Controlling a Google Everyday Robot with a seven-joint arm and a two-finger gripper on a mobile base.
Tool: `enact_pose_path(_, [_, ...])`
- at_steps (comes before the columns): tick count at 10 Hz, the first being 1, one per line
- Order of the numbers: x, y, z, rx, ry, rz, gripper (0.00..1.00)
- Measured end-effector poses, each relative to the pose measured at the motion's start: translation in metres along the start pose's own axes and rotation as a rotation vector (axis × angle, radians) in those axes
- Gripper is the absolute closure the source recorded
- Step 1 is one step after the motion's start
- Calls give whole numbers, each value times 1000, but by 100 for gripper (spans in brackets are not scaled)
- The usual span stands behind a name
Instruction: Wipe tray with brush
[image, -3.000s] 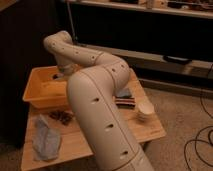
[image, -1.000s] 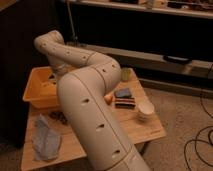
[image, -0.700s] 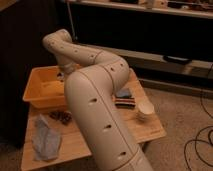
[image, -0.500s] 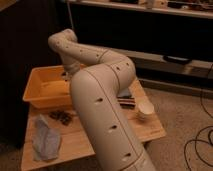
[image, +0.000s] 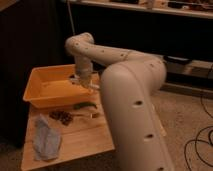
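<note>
At the far left, one blue-grey cloth (image: 46, 139) lies crumpled and soft on my wooden table (image: 85, 140), whose pale top shows a smooth grain. Just beside the cloth sits one small dark lumpy cluster (image: 63, 117); I cannot tell what it is made of. Behind them stands the tray (image: 36, 95), a single large orange-yellow plastic tub, rectangular, with deep sloping walls and a flat rim; its inside looks smooth and glossy. In front of the tray's near wall lies one dark green curved vegetable (image: 85, 105), slim and shiny.

My gripper (image: 84, 82) hangs over the tray's right end, pointing down from the wrist, and it is clenched. A slim pale stick pokes out to the right of it at the tray's rim, which I take to be the handle of the brush (image: 95, 88), though the dim view leaves me unsure whether I am grasping it; I cannot make out the head.

My one arm (image: 130, 95) then sweeps right in thick, rounded, cream-coloured segments, matt shells dotted with small dark holes, filling the middle of the view.

On the right the floor is speckled and pale, with dark cables (image: 197, 142) looping across it. Behind everything runs a dark wall with a long light shelf (image: 150, 9) along the top.
</note>
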Motion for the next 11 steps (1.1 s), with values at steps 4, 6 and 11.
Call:
enact_pose_path(4, [38,19,8,-97,-117,-12,100])
enact_pose_path(6, [27,38,18,-138,-118,-40,100])
enact_pose_path(11, [-62,100,36,-206,-73,-183,100])
